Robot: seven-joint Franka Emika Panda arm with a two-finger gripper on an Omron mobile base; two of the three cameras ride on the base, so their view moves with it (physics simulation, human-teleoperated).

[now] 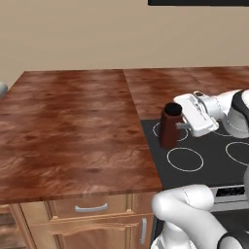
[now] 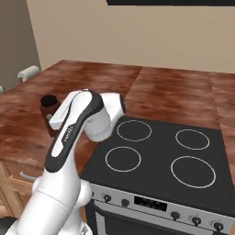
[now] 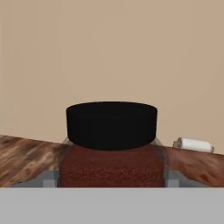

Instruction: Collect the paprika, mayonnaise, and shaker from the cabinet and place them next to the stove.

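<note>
Simulated kitchen, three views. The paprika [image 1: 170, 127], a dark red-brown bottle with a black cap, is held upright in the air by the gripper. In the left base view the gripper [image 1: 181, 120] reaches in from the right at the height of the bottle's upper body, its white hand level with the cap. In the hand view the bottle [image 3: 111, 148] sits squarely between the two finger tips, whose grey pads [image 3: 169, 177] flank its sides; the jaws appear clamped on the bottle, which stays vertical. In the right base view the arm's upper links cover most of the bottle [image 2: 48, 102], leaving only the cap and a strip of the body showing near the counter's front left part. A white paper-towel roll [image 2: 28, 72] lies at the far left edge of the counter by the wall, also seen behind the bottle in the hand view [image 3: 194, 144]. The stove's steel front panel [image 2: 156, 204] carries dark knobs and a display.
</note>
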